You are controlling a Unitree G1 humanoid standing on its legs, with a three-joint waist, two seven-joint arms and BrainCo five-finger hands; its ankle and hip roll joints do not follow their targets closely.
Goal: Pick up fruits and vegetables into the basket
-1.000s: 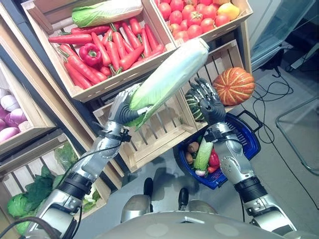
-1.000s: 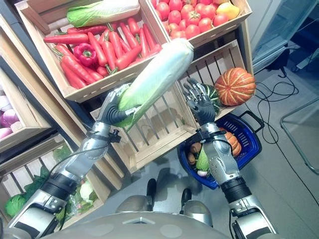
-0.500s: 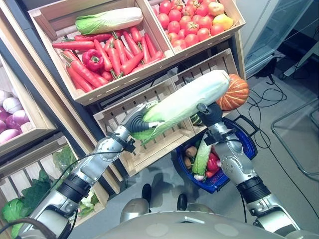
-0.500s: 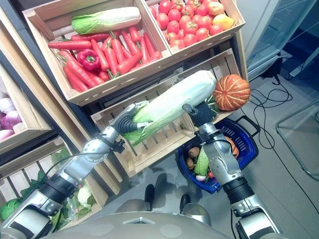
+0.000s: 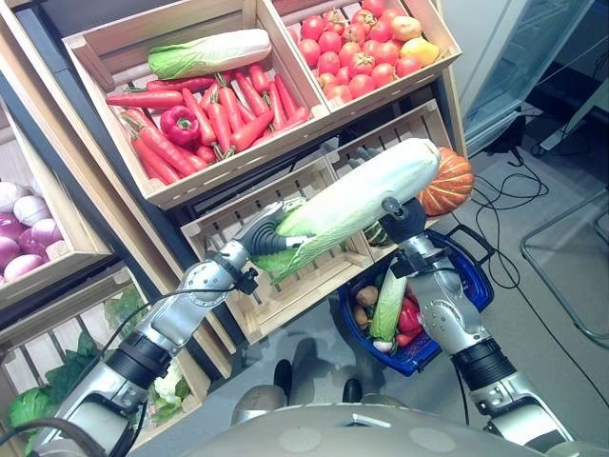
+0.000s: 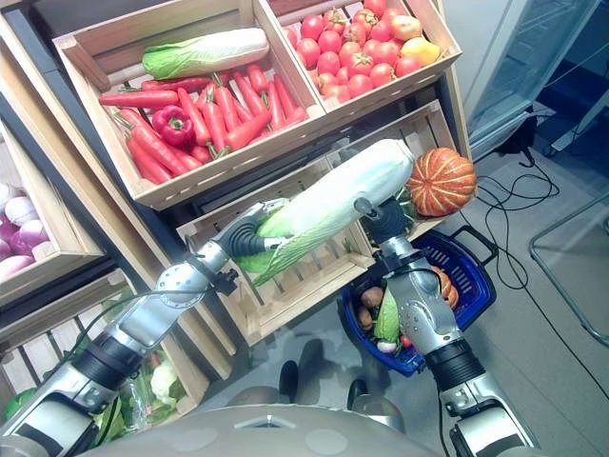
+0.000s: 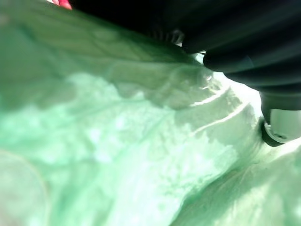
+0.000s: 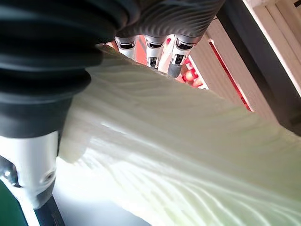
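A long napa cabbage [image 5: 352, 195] hangs slanted in the air in front of the lower slatted crate, above the blue basket [image 5: 479, 278]. My left hand [image 5: 259, 233] is shut on its green leafy end; pale leaf [image 7: 117, 141] lies right against that palm. My right hand [image 5: 404, 221] meets the white stalk end from below. Its fingers [image 8: 150, 47] are still spread behind the ribbed stalk [image 8: 188, 141] and the thumb [image 8: 28, 169] sits on the other side. The basket stands on the floor under my right forearm and holds a green leafy vegetable [image 5: 388, 303] and several small items.
An orange pumpkin [image 5: 449, 181] and a striped green squash [image 5: 378, 233] sit in the lower right crate beside the basket. The upper crates hold carrots [image 5: 205, 114], a red pepper [image 5: 179, 124], another cabbage [image 5: 211, 52] and tomatoes [image 5: 357, 57]. Leafy greens [image 5: 33, 405] fill the bottom left crate.
The cabbage has come down from a steep tilt to a flatter slant over the basket. My right hand, still open and spread, has come up against its white end.
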